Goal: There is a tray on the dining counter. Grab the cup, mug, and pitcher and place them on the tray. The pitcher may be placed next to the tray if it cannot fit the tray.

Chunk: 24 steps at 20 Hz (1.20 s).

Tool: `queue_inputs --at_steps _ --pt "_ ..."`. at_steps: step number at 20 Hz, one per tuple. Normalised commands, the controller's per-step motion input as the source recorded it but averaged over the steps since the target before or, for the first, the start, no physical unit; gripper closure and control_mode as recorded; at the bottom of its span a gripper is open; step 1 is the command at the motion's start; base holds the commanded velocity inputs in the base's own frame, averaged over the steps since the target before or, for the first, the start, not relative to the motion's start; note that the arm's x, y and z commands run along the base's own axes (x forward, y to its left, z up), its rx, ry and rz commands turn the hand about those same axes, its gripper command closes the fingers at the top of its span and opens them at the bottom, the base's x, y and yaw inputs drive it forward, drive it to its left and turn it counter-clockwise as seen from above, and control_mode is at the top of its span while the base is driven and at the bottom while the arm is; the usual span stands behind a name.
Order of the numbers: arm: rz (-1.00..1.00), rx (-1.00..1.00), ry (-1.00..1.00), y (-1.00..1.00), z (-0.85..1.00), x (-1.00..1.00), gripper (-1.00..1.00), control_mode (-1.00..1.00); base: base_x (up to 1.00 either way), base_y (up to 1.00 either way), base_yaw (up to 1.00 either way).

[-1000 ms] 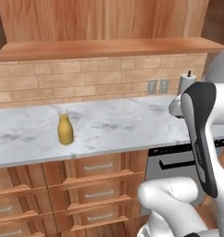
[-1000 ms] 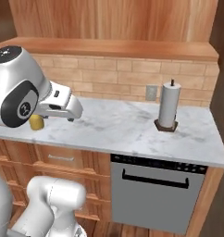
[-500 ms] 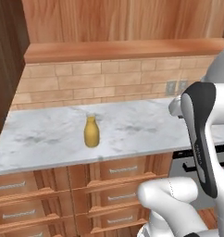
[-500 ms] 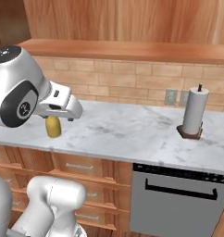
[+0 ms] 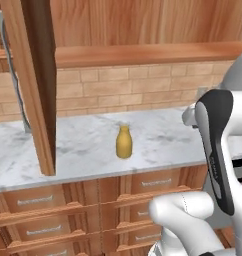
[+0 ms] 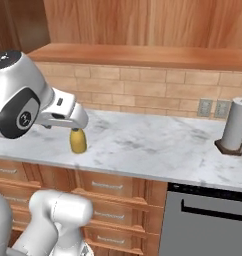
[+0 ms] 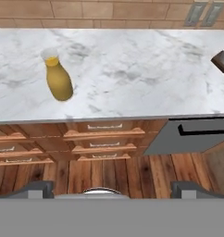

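The pitcher [image 5: 123, 142], a mustard-yellow jug with a pale narrow neck, stands upright on the marble counter [image 5: 163, 137] backed by a brick wall. In the right base view the pitcher [image 6: 78, 141] is partly behind my white hand. In the hand view the pitcher [image 7: 57, 76] is at upper left, far from my gripper [image 7: 111, 190], whose fingertips [image 7: 37, 189] stand wide apart with nothing between them. The gripper hangs in front of the counter's edge, above the wooden floor. The tray, cup, mug and dining counter are out of view.
A paper towel roll [image 6: 235, 125] on a dark base stands at the counter's right end, near two wall outlets [image 6: 213, 107]. A dishwasher [image 6: 208, 220] and drawers [image 5: 153, 182] sit below the counter. A tall wooden panel [image 5: 35, 85] rises at the left.
The base has driven to the left, so the whole scene slides right in both base views. The pitcher has stayed in place on the counter. The gripper is still open.
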Motion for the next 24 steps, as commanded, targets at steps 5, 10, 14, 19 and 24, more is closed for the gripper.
queue_inputs --at_steps 5,10,14,19,24 --pt "0.00 0.00 0.00 0.00 0.00 0.00 -1.00 1.00 0.52 0.29 0.00" --pt "0.00 0.00 0.00 0.00 0.00 0.00 -1.00 1.00 0.43 0.21 0.00" --pt "0.00 0.00 0.00 0.00 0.00 0.00 -1.00 1.00 0.43 0.14 0.00" --pt "0.00 0.00 0.00 0.00 0.00 0.00 -1.00 1.00 0.40 0.08 0.00" --pt "0.00 0.00 0.00 0.00 0.00 0.00 -1.00 1.00 0.06 0.01 0.00"
